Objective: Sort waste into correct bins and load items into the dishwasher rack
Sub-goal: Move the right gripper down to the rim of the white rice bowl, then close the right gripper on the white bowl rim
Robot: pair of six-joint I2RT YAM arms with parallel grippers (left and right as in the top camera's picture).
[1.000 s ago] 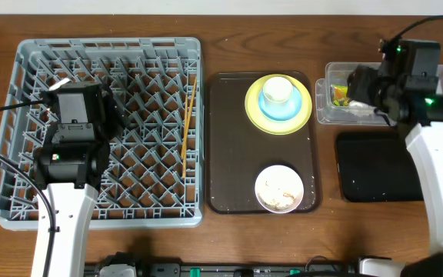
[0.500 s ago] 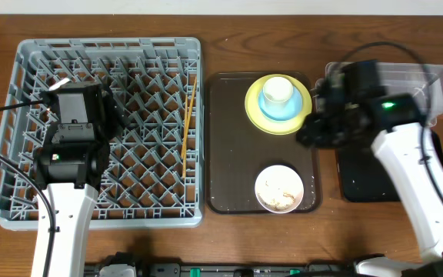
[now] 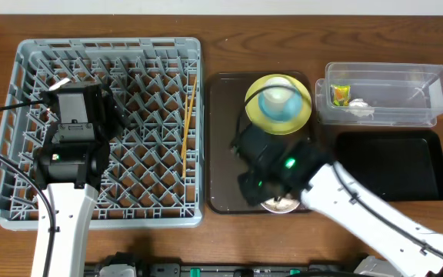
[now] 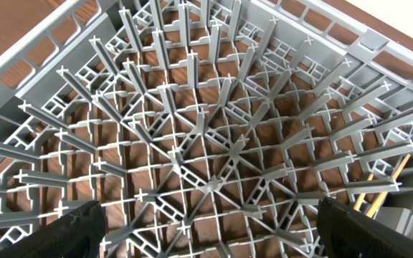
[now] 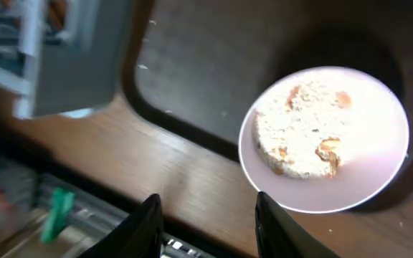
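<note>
while the right gripper (image 5: 210,218) hangs over the front edge of the brown tray (image 3: 225,138), its jaws stand apart with nothing between them. the white bowl (image 5: 325,140) sits just ahead of them on the tray, with the rice-like food scraps (image 5: 300,129) caked inside. the left gripper (image 4: 214,233) hovers above the dishwasher rack (image 3: 37,65), jaws wide apart and holding nothing, only pegs below. done so far, going by the layout: the snack wrapper (image 3: 339,94) and the tissue (image 3: 361,108) lie in the clear tub (image 3: 429,81) at the far right, and the chopsticks (image 3: 187,119) lie in the rack along its right wall. left to do: the scraps are not yet out of the bowl, and the black tray (image 3: 391,165) in front of the tub shows nothing in it, so that is likely where they go. the yellow plate (image 3: 254,108), with the light blue dish (image 3: 268,112) on it and the white cup (image 3: 279,94) in the dish, sits stacked at the far end of the brown tray, not yet loaded. the bowl needs racking after emptying. i'd call it under halfway, with the bowl as the likely next step. overhead, the right arm covers most of the bowl.
</note>
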